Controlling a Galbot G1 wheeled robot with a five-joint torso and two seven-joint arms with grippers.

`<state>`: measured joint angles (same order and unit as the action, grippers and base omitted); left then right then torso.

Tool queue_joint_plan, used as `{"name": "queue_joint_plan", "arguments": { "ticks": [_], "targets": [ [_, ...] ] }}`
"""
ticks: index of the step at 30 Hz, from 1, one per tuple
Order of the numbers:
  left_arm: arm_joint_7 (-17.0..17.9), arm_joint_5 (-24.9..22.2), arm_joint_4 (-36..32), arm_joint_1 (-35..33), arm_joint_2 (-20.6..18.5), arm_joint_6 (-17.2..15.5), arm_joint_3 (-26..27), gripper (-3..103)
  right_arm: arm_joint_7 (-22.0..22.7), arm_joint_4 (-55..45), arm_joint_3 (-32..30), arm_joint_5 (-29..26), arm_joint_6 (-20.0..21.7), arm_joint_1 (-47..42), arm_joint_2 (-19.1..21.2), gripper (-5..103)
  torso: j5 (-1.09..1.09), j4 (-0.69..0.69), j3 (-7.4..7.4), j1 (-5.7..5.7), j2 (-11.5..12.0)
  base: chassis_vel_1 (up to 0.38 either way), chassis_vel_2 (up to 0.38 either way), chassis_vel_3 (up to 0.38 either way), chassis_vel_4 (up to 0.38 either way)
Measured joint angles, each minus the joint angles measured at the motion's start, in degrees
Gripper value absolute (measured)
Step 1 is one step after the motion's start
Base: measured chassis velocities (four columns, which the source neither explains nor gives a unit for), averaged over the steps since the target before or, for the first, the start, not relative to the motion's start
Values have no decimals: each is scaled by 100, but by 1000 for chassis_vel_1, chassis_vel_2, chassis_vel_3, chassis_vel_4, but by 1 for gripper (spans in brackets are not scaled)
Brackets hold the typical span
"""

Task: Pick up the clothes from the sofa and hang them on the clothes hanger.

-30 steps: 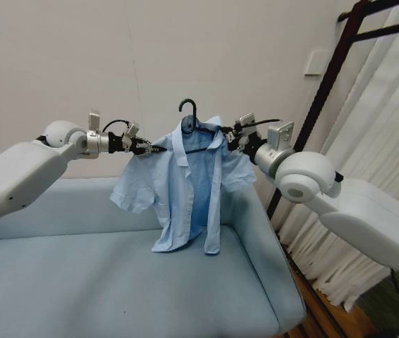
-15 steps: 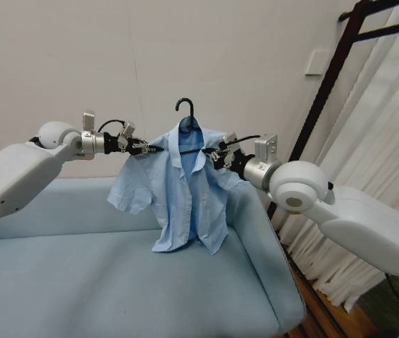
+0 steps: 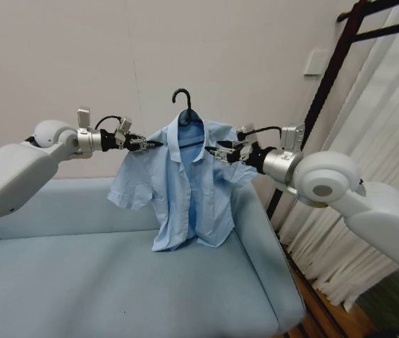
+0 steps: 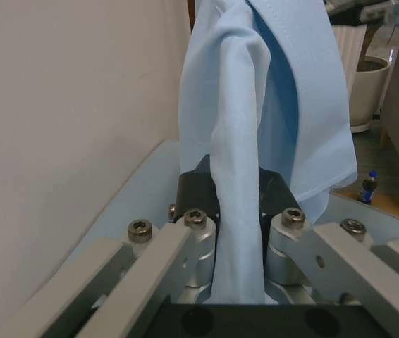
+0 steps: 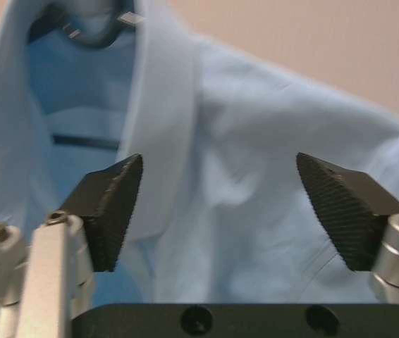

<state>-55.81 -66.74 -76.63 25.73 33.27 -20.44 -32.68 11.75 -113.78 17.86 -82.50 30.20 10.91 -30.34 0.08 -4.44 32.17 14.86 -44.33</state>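
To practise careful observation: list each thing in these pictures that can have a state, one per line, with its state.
Shirt: draped on the hanger, held above the sofa.
Hanger: inside the shirt, hook hanging on nothing.
Left claw: shut on the shirt's shoulder.
Right claw: open, at the shirt's other shoulder.

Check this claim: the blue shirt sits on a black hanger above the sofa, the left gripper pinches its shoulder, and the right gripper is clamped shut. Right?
Only the last part is wrong: the right gripper is open, its fingers spread before the blue shirt, as the right wrist view shows.
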Motion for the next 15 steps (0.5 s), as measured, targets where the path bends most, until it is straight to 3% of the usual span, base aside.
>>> {"name": "queue_joint_plan", "arguments": {
  "ticks": [1,3,7,12,15],
  "targets": [
    [-87,31,-22,4,-61,0,0,9,-355,170,-35,19,87,76,16,74,-1,0,0,0,-1,0,0,0,0],
    [-273,168,-71,11,-171,6,0,9,-935,425,-8,75,212,256,91,86,0,0,0,0,0,0,0,0,0],
    [-684,367,-137,11,-305,73,32,9,-1219,483,153,-97,479,508,131,99,0,-4,0,-1,0,0,0,0,0],
    [-1186,606,-140,5,-403,229,81,9,-1764,696,640,-144,689,875,10,100,-1,-2,0,-1,0,0,0,0,0],
    [-1298,629,-172,-3,-449,264,103,9,-2095,863,845,-80,806,1084,-87,100,-1,0,0,0,0,0,0,0,0]
  ]
}}
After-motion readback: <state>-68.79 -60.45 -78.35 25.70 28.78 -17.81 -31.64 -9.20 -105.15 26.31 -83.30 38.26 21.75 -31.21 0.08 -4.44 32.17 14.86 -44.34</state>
